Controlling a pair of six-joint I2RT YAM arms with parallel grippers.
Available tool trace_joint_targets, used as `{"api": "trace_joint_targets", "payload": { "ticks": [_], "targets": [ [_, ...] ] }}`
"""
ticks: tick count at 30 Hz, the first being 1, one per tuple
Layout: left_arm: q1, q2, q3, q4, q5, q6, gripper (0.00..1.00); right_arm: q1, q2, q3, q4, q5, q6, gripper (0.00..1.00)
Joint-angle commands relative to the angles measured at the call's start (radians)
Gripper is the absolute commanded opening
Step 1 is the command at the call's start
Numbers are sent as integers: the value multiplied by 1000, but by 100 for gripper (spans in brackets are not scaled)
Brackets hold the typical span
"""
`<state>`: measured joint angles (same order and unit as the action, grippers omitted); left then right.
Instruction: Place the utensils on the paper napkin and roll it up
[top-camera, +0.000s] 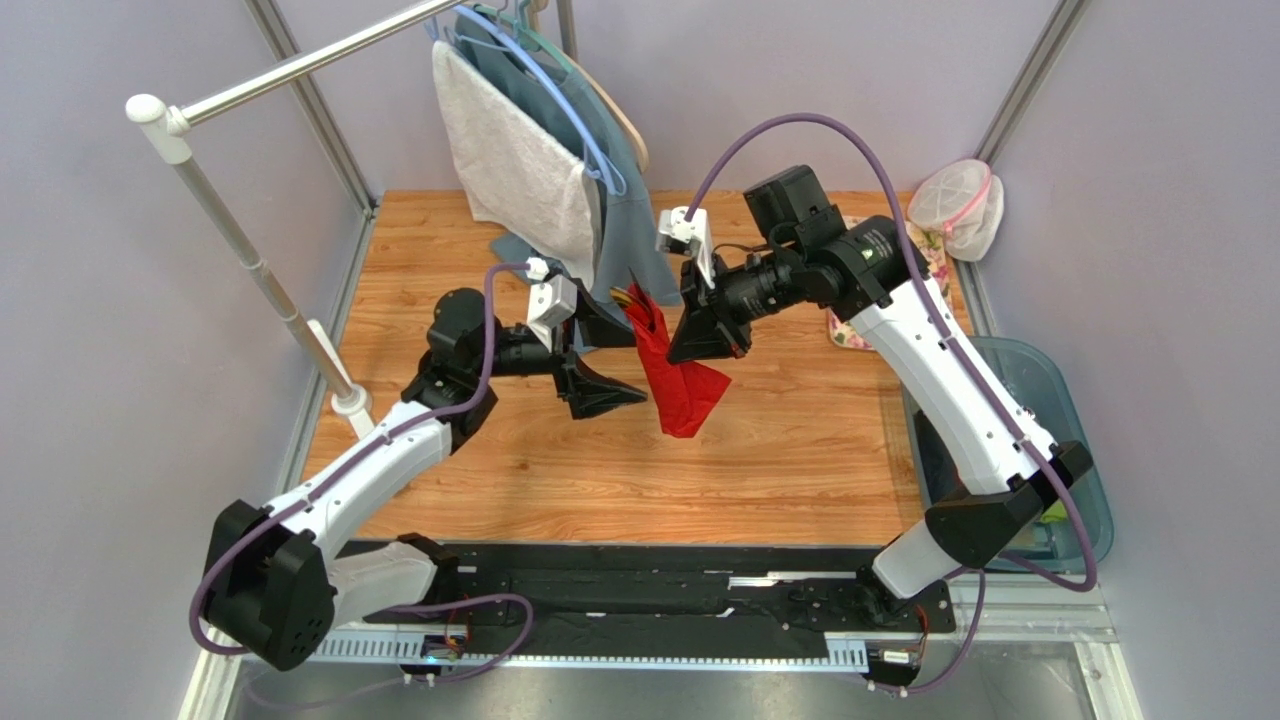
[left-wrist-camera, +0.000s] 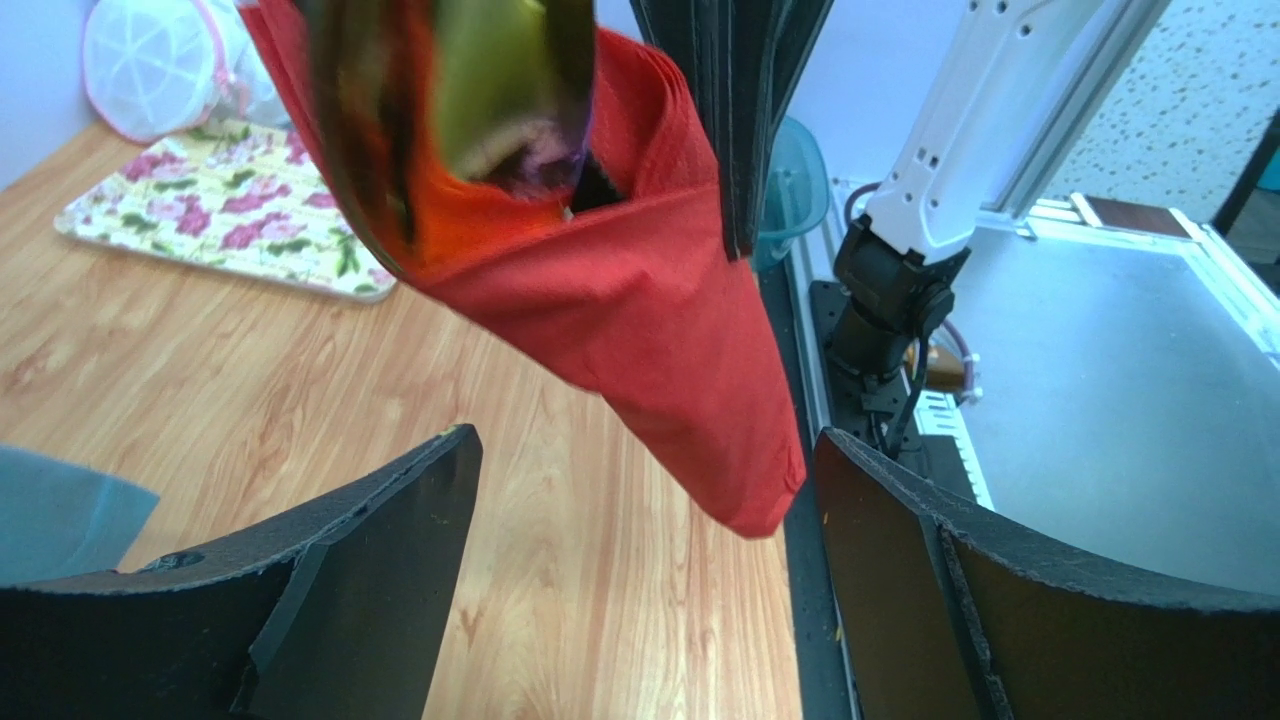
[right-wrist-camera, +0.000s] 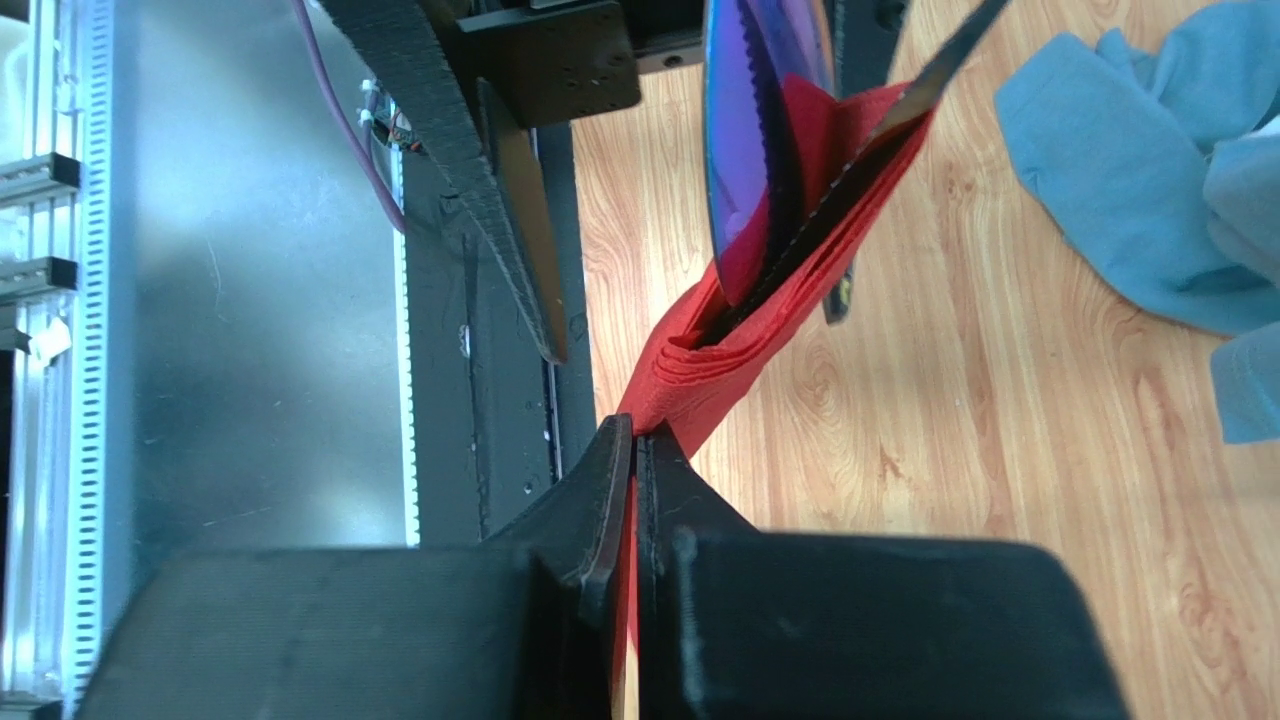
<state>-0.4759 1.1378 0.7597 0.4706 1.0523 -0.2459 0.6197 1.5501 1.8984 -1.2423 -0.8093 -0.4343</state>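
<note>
Top external view: I see the wooden table (top-camera: 781, 450) with pale purple walls around it. My right gripper (top-camera: 703, 342) is pinched tight on the red paper napkin (top-camera: 688, 387), which hangs in the air over the middle of the table. My left gripper (top-camera: 609, 393) is spread wide at the napkin's 9 o'clock, not touching it. A clothes rack (top-camera: 271, 75) stands at 11 o'clock, a flowery cloth (left-wrist-camera: 226, 203) lies at 3 o'clock, and a blue-green bin (top-camera: 1052, 390) sits at 4 o'clock.

My top view is bright and evenly lit from above, with faint soft shadows on the wooden table (top-camera: 812, 435). My left wrist camera smears the close utensils (left-wrist-camera: 496, 75) in the red paper napkin (left-wrist-camera: 661, 330); my right wrist picture is crisp, with a pale sheen on the metal surface (right-wrist-camera: 226, 330).
</note>
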Motion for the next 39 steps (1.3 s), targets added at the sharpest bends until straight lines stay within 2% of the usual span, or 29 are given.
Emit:
{"api": "trace_joint_targets", "payload": {
  "ticks": [1, 9, 13, 16, 28, 35, 38, 39],
  "targets": [
    [2, 19, 6, 246, 61, -79, 89, 34, -56, 59, 29, 28, -55, 0],
    [0, 33, 30, 367, 60, -204, 86, 72, -90, 57, 63, 94, -70, 0],
    [-7, 40, 33, 396, 38, -246, 74, 75, -110, 47, 110, 113, -58, 0],
    [-18, 54, 39, 427, 23, -262, 70, 86, -123, 37, 135, 131, -67, 0],
    [-41, 68, 67, 497, -6, -323, 69, 120, -124, 47, 141, 160, -75, 0],
    [-61, 48, 56, 502, -5, -325, 58, 121, -137, 13, 181, 196, -40, 0],
    [-64, 56, 64, 507, -11, -335, 56, 120, -142, 10, 191, 203, -37, 0],
    [-66, 62, 67, 508, -12, -339, 53, 121, -142, 5, 191, 203, -35, 0]
  ]
}}
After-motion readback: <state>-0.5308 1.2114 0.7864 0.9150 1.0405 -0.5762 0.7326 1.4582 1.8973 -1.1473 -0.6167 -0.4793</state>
